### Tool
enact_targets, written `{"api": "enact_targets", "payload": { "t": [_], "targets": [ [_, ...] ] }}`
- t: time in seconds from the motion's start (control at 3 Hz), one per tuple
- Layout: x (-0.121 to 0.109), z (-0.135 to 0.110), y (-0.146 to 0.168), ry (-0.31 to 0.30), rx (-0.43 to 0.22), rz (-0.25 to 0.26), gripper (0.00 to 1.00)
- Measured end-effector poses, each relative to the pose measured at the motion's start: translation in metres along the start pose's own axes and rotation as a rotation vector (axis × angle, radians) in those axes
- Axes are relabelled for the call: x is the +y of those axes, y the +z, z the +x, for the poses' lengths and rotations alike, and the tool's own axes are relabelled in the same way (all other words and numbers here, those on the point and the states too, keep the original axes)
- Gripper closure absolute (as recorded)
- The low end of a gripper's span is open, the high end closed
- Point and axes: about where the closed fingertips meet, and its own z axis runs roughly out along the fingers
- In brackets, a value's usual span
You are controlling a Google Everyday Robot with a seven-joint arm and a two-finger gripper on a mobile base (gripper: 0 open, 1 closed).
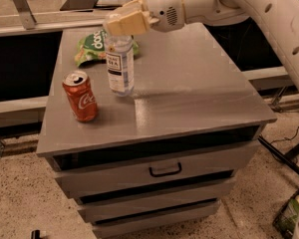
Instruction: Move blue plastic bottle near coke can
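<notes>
The blue plastic bottle [120,63] is clear with a white label and stands upright on the grey cabinet top [189,83], just right of the coke can [80,95]. The can is red-orange with white script and a silver top, near the front left. My gripper [123,23] reaches in from the upper right and is shut on the bottle's top, hiding the cap. A small gap separates the bottle and the can.
A green snack bag [93,45] lies behind the bottle at the back left of the cabinet top. The cabinet has drawers below [164,171]. Cables and a dark stand [289,153] lie on the speckled floor at the right.
</notes>
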Motion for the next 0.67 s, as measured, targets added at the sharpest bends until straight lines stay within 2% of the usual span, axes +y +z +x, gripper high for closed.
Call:
{"api": "enact_targets", "payload": {
  "t": [0.33, 0.67],
  "targets": [
    [0.0041, 0.0037, 0.0145, 0.001, 0.002, -0.024, 1.00],
    [0.0056, 0.0074, 0.0226, 0.006, 0.005, -0.036, 0.84]
  ]
}}
